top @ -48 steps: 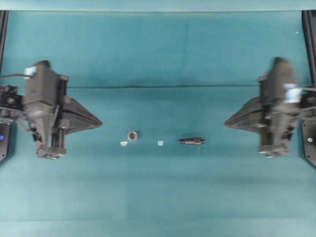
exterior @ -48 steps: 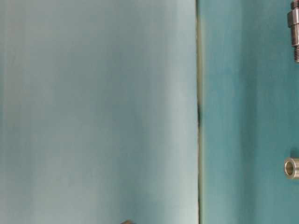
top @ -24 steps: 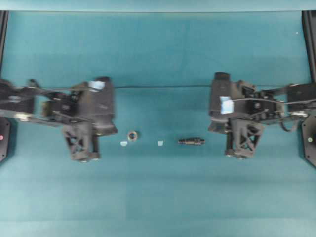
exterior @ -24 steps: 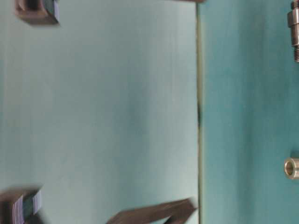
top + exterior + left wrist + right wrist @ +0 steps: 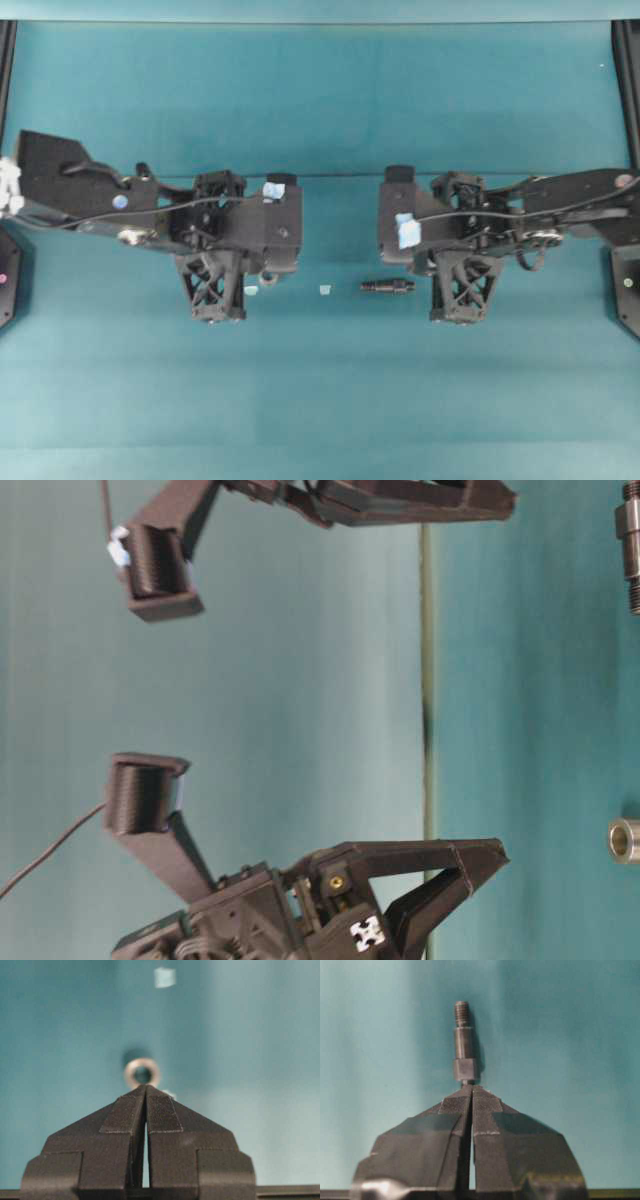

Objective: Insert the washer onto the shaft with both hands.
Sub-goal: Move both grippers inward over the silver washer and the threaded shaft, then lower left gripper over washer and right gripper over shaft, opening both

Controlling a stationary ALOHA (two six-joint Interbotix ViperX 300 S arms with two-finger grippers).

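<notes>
The washer (image 5: 128, 1073), a small grey-brown ring, lies flat on the teal cloth just beyond the tips of my left gripper (image 5: 145, 1088). That gripper is shut and holds nothing. In the overhead view the left arm covers the washer only partly. The shaft (image 5: 388, 287), a dark stepped rod, lies on the cloth with its threaded tip pointing away from my right gripper (image 5: 472, 1087). The right gripper is shut and empty, its tips close to the shaft's (image 5: 463, 1045) thick end. In the table-level view both grippers hang above the cloth, apart from the washer (image 5: 624, 840) and the shaft (image 5: 630, 540).
Two small pale chips lie on the cloth: one (image 5: 325, 290) between washer and shaft, one (image 5: 251, 291) beside the left gripper. A seam (image 5: 340, 176) crosses the teal cloth behind the arms. Black frame posts (image 5: 625, 80) stand at both side edges.
Both arms have swung in from the table's sides toward the middle. The left gripper now hangs by the washer and the right by the shaft. Neither part has moved.
</notes>
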